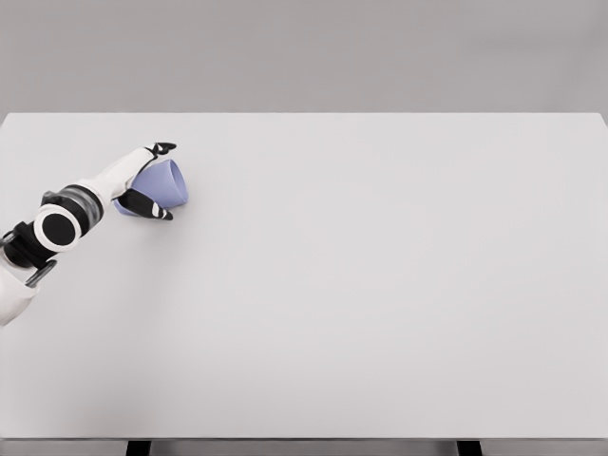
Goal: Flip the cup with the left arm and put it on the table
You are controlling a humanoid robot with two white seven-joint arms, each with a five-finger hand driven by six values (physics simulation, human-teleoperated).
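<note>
Cup (163,184), a pale lavender-blue one, sits between the open fingers of the left hand (144,180) over the far-left part of the tabletop (380,285). It is tipped on its side, with its wider end pointing right and slightly toward the far side. Black-tipped fingers (161,148) reach over its far side, and another dark fingertip lies along its near side, but the hand is still open around the cup.

The left arm (66,220) enters from the lower left, its white forearm and black wrist joint crossing the left edge of the tabletop. The cup lies near that left edge and also near the far edge, though clear of both.

To the right of the cup the white tabletop stretches wide and bare to its right edge, and toward the near edge there is likewise broad open surface. Two dark table legs show just below the near edge. A plain grey wall stands behind the far edge.
</note>
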